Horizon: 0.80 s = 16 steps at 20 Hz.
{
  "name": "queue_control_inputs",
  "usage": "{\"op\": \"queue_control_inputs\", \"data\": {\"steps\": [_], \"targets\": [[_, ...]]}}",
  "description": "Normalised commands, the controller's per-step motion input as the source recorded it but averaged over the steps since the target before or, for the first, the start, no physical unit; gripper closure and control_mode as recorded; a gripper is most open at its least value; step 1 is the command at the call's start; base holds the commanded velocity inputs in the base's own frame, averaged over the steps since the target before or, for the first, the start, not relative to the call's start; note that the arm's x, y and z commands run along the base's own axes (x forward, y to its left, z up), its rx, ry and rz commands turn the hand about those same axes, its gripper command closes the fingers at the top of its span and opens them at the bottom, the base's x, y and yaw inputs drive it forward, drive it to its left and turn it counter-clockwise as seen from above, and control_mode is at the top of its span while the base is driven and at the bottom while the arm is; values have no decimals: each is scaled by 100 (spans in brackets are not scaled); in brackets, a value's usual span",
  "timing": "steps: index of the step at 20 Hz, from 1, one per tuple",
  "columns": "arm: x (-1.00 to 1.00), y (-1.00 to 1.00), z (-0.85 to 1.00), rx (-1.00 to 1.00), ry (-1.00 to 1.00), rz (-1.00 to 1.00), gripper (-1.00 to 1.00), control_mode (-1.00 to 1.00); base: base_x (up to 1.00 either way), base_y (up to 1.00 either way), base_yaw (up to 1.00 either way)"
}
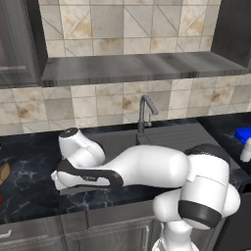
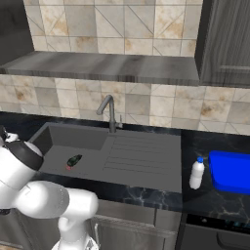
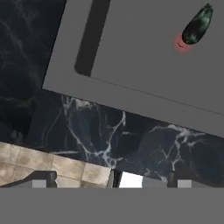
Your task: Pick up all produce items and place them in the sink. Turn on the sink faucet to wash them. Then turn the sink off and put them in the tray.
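Left of the sink (image 2: pixel 141 161), over the counter (image 3: pixel 122 135), the arm reaches low, gripper (image 3: pixel 111 181) jaws spread wide, holding nothing.

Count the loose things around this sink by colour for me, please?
Dark green: 1, oval produce piece in the sink.
Blue: 1, tray.
White: 1, bottle.
Tan-brown: 1, oblong item.
Red: 1, item at the left edge of the counter.
Total: 5.
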Motion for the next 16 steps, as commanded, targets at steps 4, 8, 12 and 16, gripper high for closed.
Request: {"op": "queue_control_inputs", "data": {"steps": [4,8,12,16], "targets": [[-17,61,0,0,0,17,-100,-100,0,0,0],[-3,76,0,0,0,17,-100,-100,0,0,0],[0,85,1,0,0,13,-100,-100,0,0,0],[-1,66,1,0,0,12,-100,-100,0,0,0]]}}
